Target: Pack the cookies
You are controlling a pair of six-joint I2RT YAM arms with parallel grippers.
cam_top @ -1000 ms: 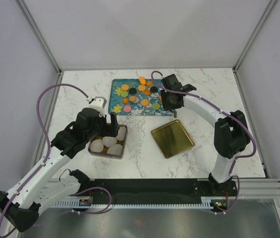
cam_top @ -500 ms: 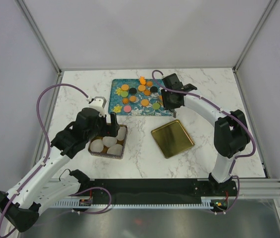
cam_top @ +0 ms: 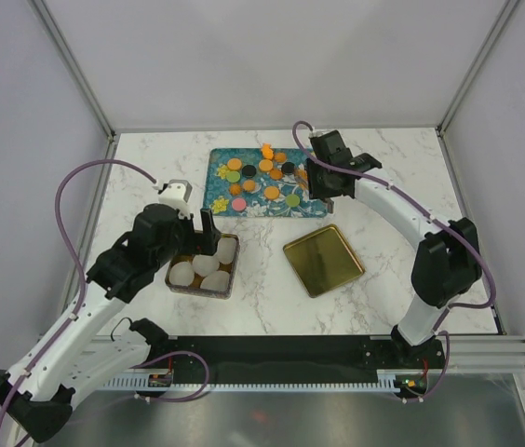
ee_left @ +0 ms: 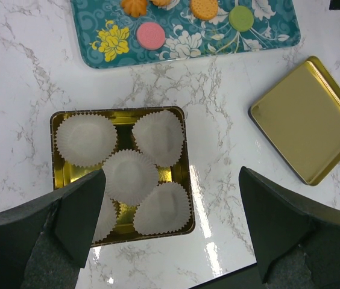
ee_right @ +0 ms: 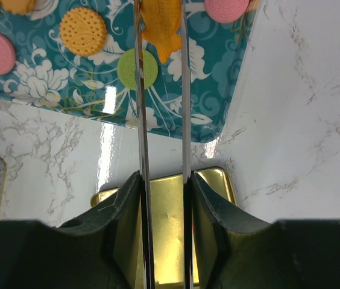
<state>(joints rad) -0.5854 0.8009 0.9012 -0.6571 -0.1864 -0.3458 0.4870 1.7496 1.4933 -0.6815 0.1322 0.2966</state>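
Right gripper [ee_right: 161, 9]: thin blades partly closed, pinching an orange cookie [ee_right: 161, 33] by its edges; I cannot tell whether it is clear of the tray
Left gripper [ee_left: 171, 180]: jaws wide apart, holding nothing; hovers over the gold tin [ee_left: 58, 174]
Cookies [cam_top: 262, 177]: loose on the teal tray [cam_top: 221, 200] at 12 o'clock of the table; the held one is at the tray's 3 o'clock edge
Tin: at 8 o'clock; filled with white paper cups [ee_left: 85, 138], crowded and overlapping; no cookie is visible in them
Gold lid [ee_left: 305, 120]: at 4 o'clock, lying open side up
Risk, grip: edge contact is slim; the cookie may pivot or slip out over the marble, or crack if squeezed harder
Risk, neighbour: a green cookie [ee_right: 138, 69] sits just beside one blade; it could get nudged
Risk, drop-off: the left gripper hangs over the tin, so the arms may clash; light cups may tip or shift; the cookie may land between cups
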